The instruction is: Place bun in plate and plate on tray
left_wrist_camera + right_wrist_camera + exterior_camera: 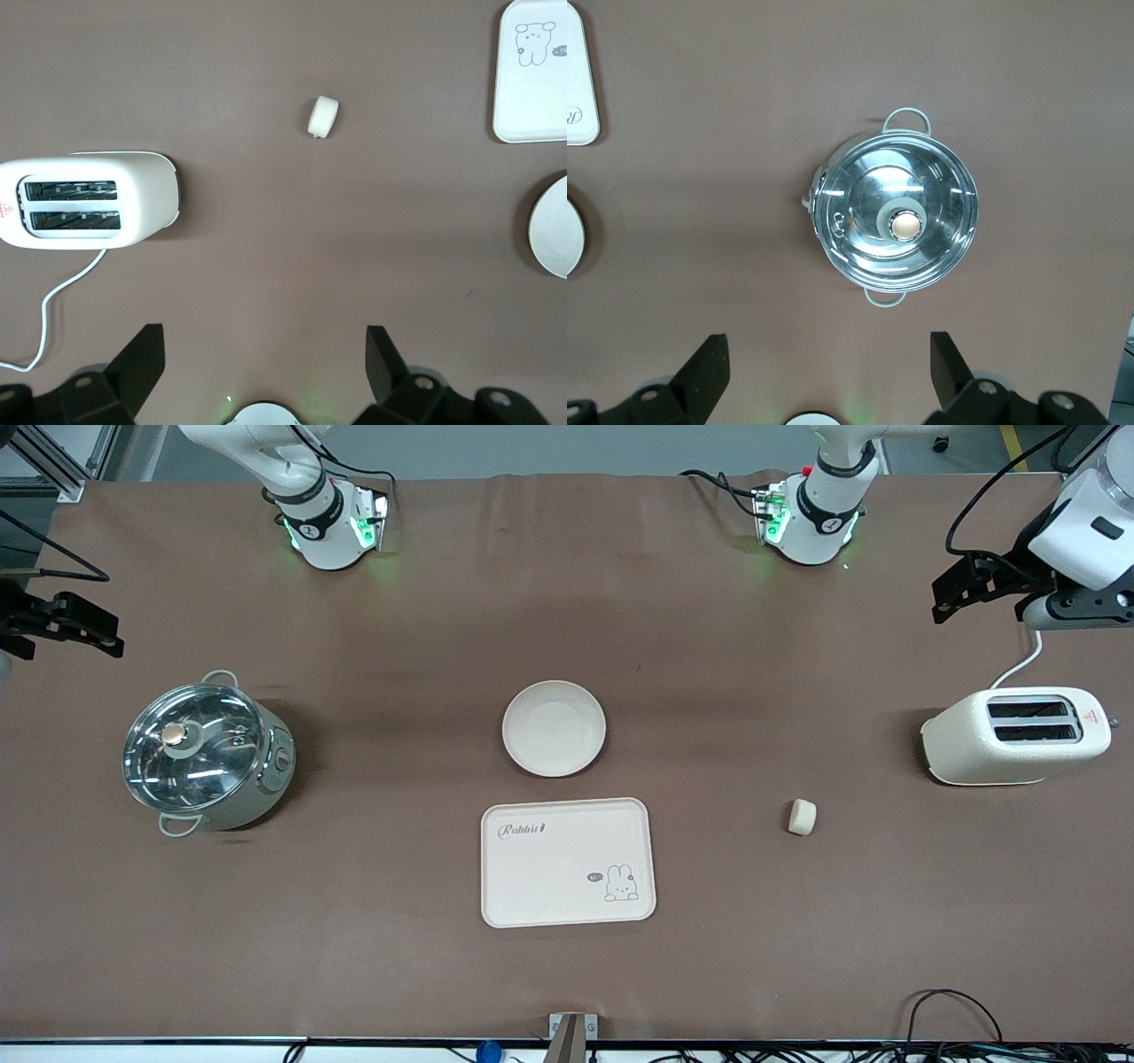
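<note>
Nearest you is the cream rectangular tray (pixel 568 863) with rounded corners, "Rabbit" lettering and a little rabbit drawing; nothing sits on it. At about 12 o'clock from the tray, just beside it but not touching, you've got the round shallow cream-white plate (pixel 555 728), nothing in it either. The small cream-white rounded bun (pixel 802 817) lies on the brown table (pixel 399 957) at roughly 2 o'clock from the tray, well apart from it, toward the left arm's end. From the bun, the white two-slot toaster (pixel 1015 736) with its white cord is at around 2 o'clock.

Over at the right arm's end you'll see the pale green cooking pot with a glass lid (pixel 208 755), round about 10 o'clock from the tray.

Both arms wait, raised. The left gripper (pixel 264 363) hangs over the table's left-arm end, above the toaster, fingers spread wide with nothing between them. The right gripper (pixel 829 370) hangs over the right-arm end, above the pot, fingers spread wide too, holding nothing.
</note>
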Available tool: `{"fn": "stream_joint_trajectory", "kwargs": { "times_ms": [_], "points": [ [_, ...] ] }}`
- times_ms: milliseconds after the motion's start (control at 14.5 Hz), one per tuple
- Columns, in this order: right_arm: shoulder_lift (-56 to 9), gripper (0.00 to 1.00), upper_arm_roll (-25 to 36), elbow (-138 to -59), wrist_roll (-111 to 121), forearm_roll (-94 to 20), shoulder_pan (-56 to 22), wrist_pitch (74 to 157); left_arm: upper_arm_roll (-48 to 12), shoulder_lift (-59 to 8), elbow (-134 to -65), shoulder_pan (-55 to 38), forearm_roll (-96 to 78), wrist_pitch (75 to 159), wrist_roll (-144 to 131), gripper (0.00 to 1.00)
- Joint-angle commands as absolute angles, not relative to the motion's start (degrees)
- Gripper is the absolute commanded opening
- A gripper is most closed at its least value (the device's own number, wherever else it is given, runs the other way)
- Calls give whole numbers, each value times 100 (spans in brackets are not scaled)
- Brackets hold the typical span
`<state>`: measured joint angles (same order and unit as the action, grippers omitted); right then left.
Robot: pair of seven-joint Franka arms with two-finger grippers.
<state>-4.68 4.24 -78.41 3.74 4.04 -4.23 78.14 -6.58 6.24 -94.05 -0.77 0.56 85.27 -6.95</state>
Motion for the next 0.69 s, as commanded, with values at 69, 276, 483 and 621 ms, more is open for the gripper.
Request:
{"fn": "stream_joint_trajectory", "kwargs": {
  "times_ms": [69,276,483,621],
  "points": [
    [-360,100,413,-7910,413,369,-448,7805,-668,527,-9229,-35,0,8394,-598,100],
    [-369,100,404,-7928,343,-42,-501,7848,-650,64,-8774,-35,35,8411,-598,100],
    [-422,100,387,-7954,72,-131,-807,8216,-642,-517,-8525,-53,88,8551,-641,100],
    [-597,100,395,-7963,-324,-394,-1010,8506,-650,-807,-8648,-79,88,9103,-729,100]
  ]
}}
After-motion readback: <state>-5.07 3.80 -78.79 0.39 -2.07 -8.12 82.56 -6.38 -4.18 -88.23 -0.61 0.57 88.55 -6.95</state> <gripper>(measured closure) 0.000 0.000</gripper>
